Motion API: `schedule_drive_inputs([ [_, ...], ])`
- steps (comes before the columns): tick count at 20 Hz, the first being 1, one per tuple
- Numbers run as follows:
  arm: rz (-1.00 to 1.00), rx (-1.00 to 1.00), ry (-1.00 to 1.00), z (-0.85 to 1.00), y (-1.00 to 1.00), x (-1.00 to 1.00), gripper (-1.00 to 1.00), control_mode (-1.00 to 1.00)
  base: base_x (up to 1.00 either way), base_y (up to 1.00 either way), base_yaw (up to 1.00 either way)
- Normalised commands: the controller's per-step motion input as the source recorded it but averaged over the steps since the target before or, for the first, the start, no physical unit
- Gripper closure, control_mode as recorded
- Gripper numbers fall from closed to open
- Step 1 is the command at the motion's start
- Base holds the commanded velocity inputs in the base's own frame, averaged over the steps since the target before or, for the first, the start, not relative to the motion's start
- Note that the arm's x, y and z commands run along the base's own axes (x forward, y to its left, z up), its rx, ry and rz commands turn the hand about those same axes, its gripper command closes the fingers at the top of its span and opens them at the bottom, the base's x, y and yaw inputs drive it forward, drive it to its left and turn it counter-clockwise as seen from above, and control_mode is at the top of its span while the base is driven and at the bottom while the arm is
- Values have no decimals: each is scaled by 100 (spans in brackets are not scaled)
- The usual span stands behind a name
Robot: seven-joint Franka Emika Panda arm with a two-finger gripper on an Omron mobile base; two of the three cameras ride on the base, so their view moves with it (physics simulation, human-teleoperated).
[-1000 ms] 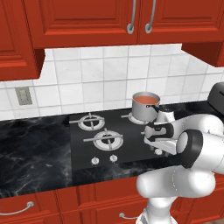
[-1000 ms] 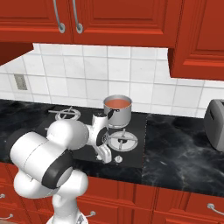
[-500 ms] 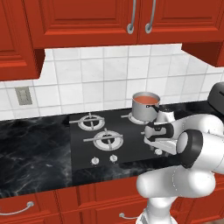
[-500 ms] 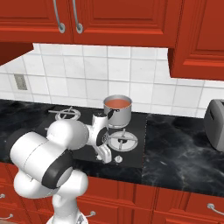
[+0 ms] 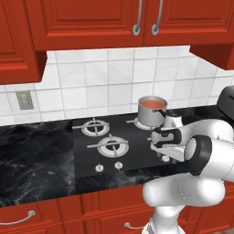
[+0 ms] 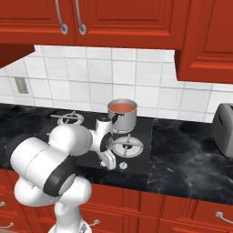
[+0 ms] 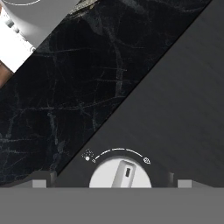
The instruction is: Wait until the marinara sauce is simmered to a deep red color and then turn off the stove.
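The marinara sauce (image 5: 154,104) lay as a flat orange-red disc inside the steel saucepan (image 5: 151,113), which stood on the back right burner of the stove (image 5: 91,151), close to the tiled wall. From the right side the sauce (image 6: 123,106) read more orange than deep red, so the waiting part of the task looked unfinished, or only just ending. Nothing had been turned off as far as the views showed: in the hand view a white knob (image 7: 120,174) sat straight ahead on the dark cooktop, with a dial arc above it and its pointer tilted slightly off upright, but whether that meant on or off I could not tell. The gripper (image 5: 165,157) hung low over the front right corner of the cooktop, just above the knobs, with its jaws spread as wide as they go and holding nothing. What was left, by my judgement, was to watch the colour deepen, then close on that knob and twist it. A toaster (image 6: 224,129) stood well apart on the black countertop (image 6: 191,157)
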Motion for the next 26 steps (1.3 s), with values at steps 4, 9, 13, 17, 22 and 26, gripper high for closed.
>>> schedule_drive_inputs([
  [4,0,0,0,0,0,0,-100,-100,0,0,0],
  [9,0,0,0,0,0,0,-100,-100,0,0,0],
  [13,0,0,0,0,0,0,-100,-100,0,0,0],
  [17,0,0,0,0,0,0,-100,-100,0,0,0],
  [22,0,0,0,0,0,0,-100,-100,0,0,0],
  [26,0,0,0,0,0,0,-100,-100,0,0,0],
])
